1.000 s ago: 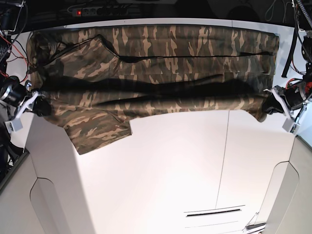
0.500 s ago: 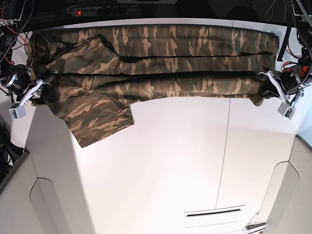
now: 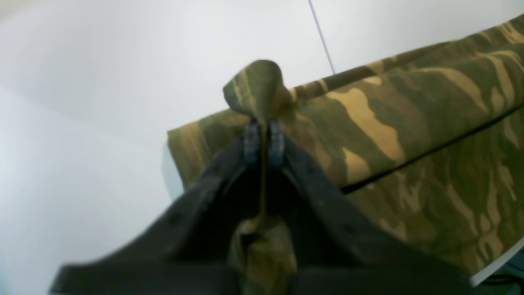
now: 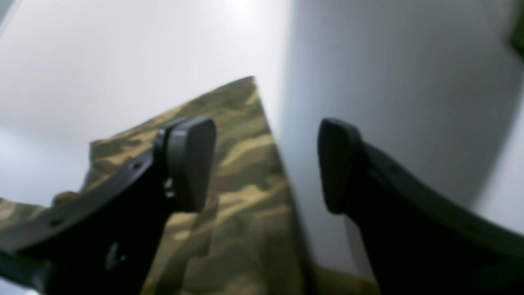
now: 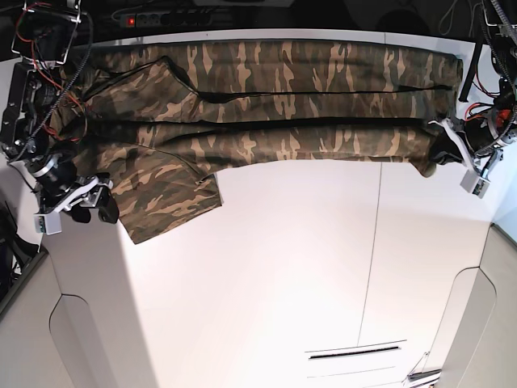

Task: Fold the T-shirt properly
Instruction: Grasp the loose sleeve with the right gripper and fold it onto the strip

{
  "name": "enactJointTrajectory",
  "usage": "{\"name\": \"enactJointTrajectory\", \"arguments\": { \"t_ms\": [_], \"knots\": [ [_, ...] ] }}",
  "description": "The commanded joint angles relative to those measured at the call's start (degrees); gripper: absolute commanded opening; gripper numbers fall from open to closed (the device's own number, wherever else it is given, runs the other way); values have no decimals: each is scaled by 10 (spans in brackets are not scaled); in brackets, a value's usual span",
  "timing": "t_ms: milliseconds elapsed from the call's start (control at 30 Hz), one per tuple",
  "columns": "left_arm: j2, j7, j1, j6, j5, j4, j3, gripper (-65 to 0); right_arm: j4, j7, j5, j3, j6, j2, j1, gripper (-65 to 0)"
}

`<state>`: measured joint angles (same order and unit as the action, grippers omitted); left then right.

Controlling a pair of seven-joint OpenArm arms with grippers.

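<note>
T-shirt (image 5: 266, 113), camouflage print, is laid as a long band across the far part of the white table (image 5: 291, 275), reaching from the base view's left edge to its right. Nearest the camera, one sleeve flap (image 5: 166, 202) is spread flat on the table, jutting toward the near side from the band's left end. A lengthwise fold is seen along the band, with a dark crease line running through the middle.

Right gripper (image 5: 85, 206) is seen at the base view's left, just beside the sleeve flap; its jaws are spread wide and nothing is held between them. In the right wrist view the pads (image 4: 190, 162) are well apart, with the sleeve cloth (image 4: 229, 196) lying below and behind them on the table.

Left gripper (image 5: 443, 158) is placed at the band's right end. Its jaws are pressed together on a pinch of the T-shirt (image 3: 409, 123); in the left wrist view a small peak of cloth (image 3: 256, 88) is pushed up past the fingertips (image 3: 251, 137).

A power strip (image 5: 174, 16) is noted beyond the table's far edge.
</note>
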<state>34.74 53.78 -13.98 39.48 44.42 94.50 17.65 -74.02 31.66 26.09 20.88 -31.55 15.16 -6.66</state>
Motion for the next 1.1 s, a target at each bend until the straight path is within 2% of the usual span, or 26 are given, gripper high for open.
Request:
{"name": "enactJointTrajectory", "arguments": {
  "t_ms": [0,167,367,433,533,633,733,933,1067],
  "knots": [
    [7,-11,5,5,5,8,6,-650,13,-14,4,3,3,3,-19,-250],
    [3,-10,5,5,5,8,6,-650,116,-15,-4,-5,-1,-10,-59,-251],
    [3,-13,5,5,6,8,6,-650,131,2,5,-42,-15,-10,-60,-258],
    [3,-13,5,5,5,8,6,-650,128,10,16,-54,-15,-10,-61,-330],
    [3,-12,5,5,5,8,6,-650,123,20,35,-60,-15,-10,-60,-520],
    [3,-13,5,5,5,8,6,-650,116,38,55,-59,-15,-10,-61,-650],
    [3,-13,5,5,5,8,6,-650,90,85,71,-59,-15,-10,-61,-650],
    [4,-16,6,5,5,8,7,-650,-24,236,130,-40,-15,-8,-56,-650],
    [3,-7,3,5,3,16,21,-650,-133,294,182,-3,-15,-6,-15,-650]
  ]
}}
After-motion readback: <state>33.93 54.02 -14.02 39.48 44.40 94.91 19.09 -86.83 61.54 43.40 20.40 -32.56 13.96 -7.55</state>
